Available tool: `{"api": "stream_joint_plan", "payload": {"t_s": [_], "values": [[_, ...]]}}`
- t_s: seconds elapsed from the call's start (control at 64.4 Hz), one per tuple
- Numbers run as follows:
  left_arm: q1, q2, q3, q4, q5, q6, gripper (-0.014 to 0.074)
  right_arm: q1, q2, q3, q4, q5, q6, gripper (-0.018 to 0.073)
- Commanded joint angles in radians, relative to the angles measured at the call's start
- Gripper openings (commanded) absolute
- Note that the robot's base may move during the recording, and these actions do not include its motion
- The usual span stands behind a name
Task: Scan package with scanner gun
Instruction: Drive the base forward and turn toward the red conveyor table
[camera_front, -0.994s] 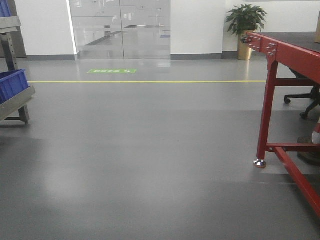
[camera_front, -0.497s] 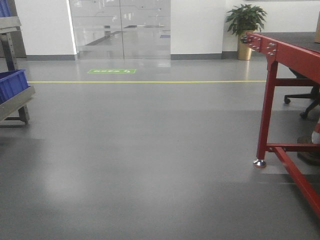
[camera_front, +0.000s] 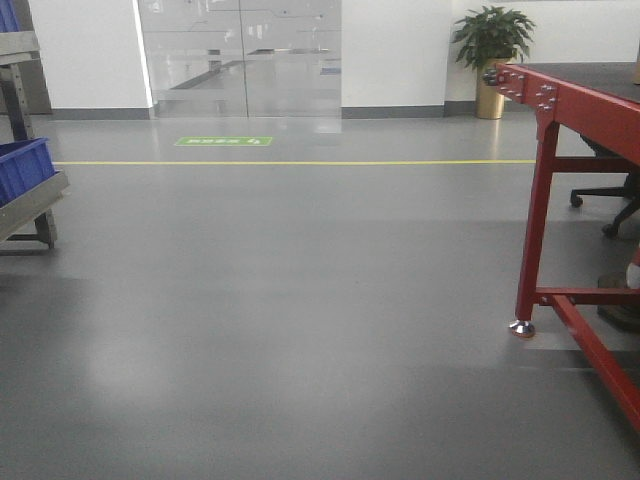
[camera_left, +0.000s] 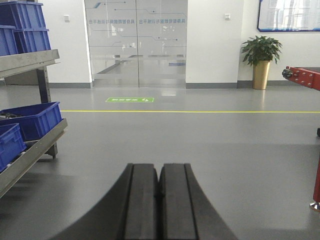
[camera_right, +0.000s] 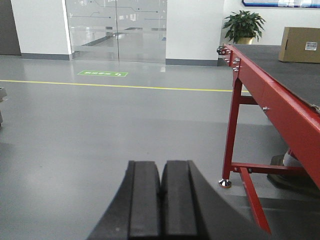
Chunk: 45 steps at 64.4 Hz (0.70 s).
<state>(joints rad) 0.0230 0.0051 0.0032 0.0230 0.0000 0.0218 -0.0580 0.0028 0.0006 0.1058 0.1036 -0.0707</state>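
Note:
The package (camera_right: 301, 44), a tan cardboard box with a small white label, sits at the far end of the red-framed table (camera_right: 280, 95) in the right wrist view. The scanner gun is out of view. My left gripper (camera_left: 159, 170) is shut with its pads touching and nothing between them, held over bare grey floor. My right gripper (camera_right: 161, 167) is also shut and empty, well above the floor to the left of the table's leg (camera_right: 231, 130). Neither gripper appears in the front view.
A metal rack with blue bins (camera_left: 30, 120) stands on the left. The red table (camera_front: 580, 100) fills the right side, with an office chair (camera_front: 610, 200) behind it. Glass doors (camera_front: 240, 55), a potted plant (camera_front: 490, 45) and a yellow floor line (camera_front: 300, 163) lie ahead.
The front view has shifted slightly: the red table sits a little further right and the blue bin a little further left than a second ago.

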Motion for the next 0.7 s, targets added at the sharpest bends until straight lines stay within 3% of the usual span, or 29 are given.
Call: {"api": "stream_joint_plan", "payload": {"t_s": [0.0, 0.683], "values": [[0.001, -0.005, -0.003, 0.002, -0.018, -0.007, -0.0111, 0.001, -0.003, -0.001, -0.006, -0.015, -0.002, -0.0153], [0.001, -0.005, -0.003, 0.002, -0.018, -0.007, -0.0111, 0.001, -0.003, -0.001, -0.006, -0.015, -0.002, -0.0153]]}}
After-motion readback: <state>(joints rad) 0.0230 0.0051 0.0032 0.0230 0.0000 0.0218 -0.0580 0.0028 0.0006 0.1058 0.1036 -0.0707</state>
